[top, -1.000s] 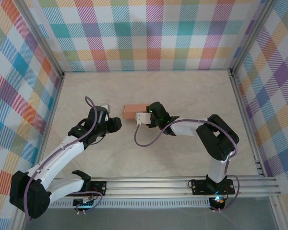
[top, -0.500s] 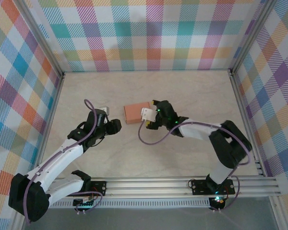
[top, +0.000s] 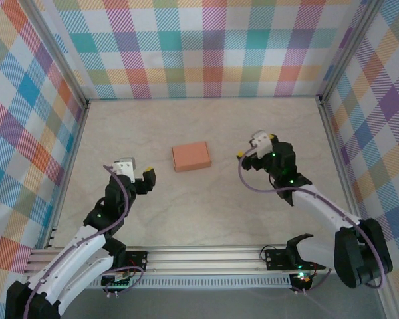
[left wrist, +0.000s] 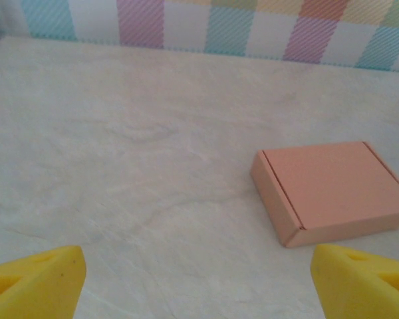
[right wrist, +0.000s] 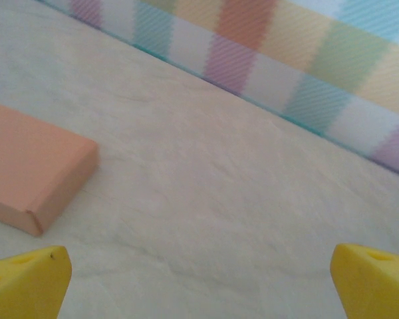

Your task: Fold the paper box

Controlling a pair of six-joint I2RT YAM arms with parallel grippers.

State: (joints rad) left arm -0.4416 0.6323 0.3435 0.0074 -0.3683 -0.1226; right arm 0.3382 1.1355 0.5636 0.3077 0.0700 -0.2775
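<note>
- Paper box (top: 191, 157): a small salmon-orange card box, closed into a flat rectangle. It lies alone near the middle of the pale marbled tabletop (top: 206, 206), between the two arms and touching neither.
- In the left wrist view the paper box (left wrist: 332, 193) shows a lid seam along its near-left end. The seam looks flush, with no tab sticking out.
- Left gripper (top: 133, 171): its yellow fingertips (left wrist: 33, 279) are spread wide apart with nothing between them. It sits near the box, on the box's left and nearer the arm bases.
- Right gripper (top: 256, 146): its fingers are also spread wide and empty. It is well off to the box's right, and a corner of the box (right wrist: 26, 173) shows at the left of its wrist view.
- Judgement: the folding looks finished, or very nearly so, and the step in hand is checking and leaving the box alone.
- If the seam lifts, one fingertip should press it down gently from above while the other gripper steadies the far side. Thin card dents easily and slides on a smooth top.
- Any arm travel should pass wide of the box so it is not nudged open.
</note>
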